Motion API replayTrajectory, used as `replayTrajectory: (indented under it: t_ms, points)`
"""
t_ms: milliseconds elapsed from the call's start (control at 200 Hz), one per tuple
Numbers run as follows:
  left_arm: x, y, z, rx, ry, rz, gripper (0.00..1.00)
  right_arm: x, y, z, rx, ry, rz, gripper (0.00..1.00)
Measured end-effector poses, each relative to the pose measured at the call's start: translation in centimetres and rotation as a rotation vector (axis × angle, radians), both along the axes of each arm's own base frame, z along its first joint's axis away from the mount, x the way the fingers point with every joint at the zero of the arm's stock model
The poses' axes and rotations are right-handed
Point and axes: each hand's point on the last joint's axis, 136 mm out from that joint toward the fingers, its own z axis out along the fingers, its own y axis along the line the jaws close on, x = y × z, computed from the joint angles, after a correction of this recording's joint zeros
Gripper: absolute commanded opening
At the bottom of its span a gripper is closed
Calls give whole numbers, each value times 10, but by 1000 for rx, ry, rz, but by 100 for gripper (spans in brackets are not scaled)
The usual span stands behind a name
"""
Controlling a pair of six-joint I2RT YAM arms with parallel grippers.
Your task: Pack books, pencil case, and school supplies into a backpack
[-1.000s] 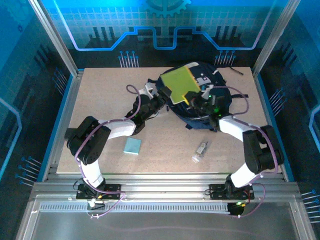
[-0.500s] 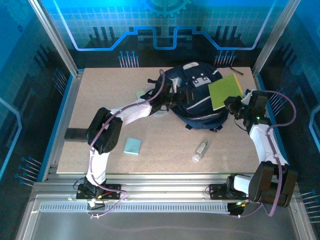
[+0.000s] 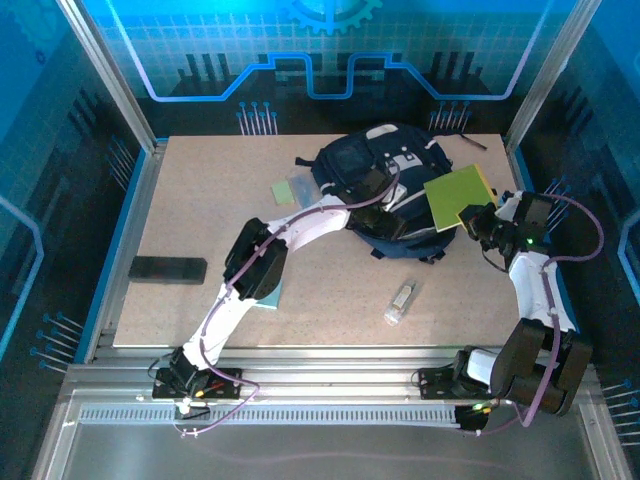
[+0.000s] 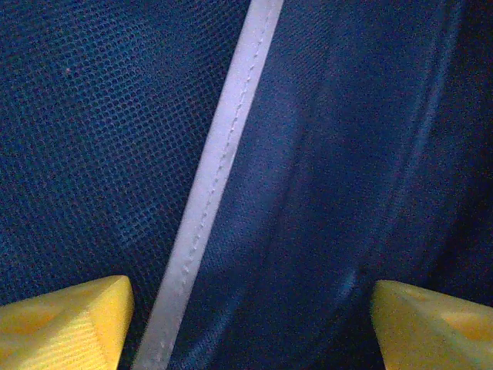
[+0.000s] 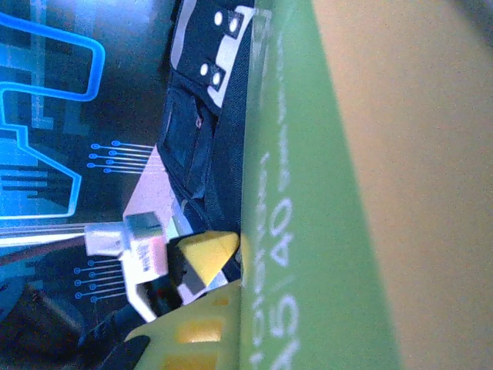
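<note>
1. Although both arms reach toward it, the dark navy backpack (image 3: 372, 178) lies on its own at the far middle of the table (image 3: 200, 200), white patch upward.
2. Left arm: stretched across the table to the backpack's middle. The left gripper (image 4: 246, 320) stands wide, its yellow fingertips (image 4: 73, 320) far apart and nothing between them. In the wrist view, navy mesh and a light grey stripe (image 4: 212, 185) lie close behind.
3. Right arm: raised at the table's right edge. The right gripper (image 3: 469, 221) is clamped on the near edge of the lime-green book (image 3: 455, 198).
4. Lime-green book: held at the backpack's right side, overlapping the bag's edge from above. A yellow strip shows along its far-right edge; whether that is the second book cannot be told.
5. Pencil case (image 3: 168, 269): flat at the table's left edge, well apart from the bag.
6. Pale teal pad (image 3: 270, 296): near-left, partly under the left arm.
7. Clear-white tube (image 3: 401, 302): near-right of centre, lying loose.
8. Pale-green block (image 3: 297, 187): just left of the backpack.
</note>
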Motion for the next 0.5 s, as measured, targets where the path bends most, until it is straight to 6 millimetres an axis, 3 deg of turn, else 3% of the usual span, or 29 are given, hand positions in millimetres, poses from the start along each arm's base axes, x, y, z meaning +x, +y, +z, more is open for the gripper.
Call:
replayTrajectory:
  t_ms: [170, 275, 360, 375, 500]
  points:
    - [8, 0, -12, 86, -7, -35, 87, -1, 2, -1, 7, 2, 11, 0]
    - [8, 0, -19, 124, 4, -49, 82, -1, 3, -1, 9, 1, 13, 0]
    - [6, 1, -20, 134, 13, -59, 60, -1, 3, 0, 10, 1, 15, 0]
    - [6, 1, -20, 133, 20, -53, 51, -1, 3, 0, 11, 1, 15, 0]
    - [4, 1, -20, 120, 39, -59, 7, -2, 3, 0, 12, 1, 15, 0]
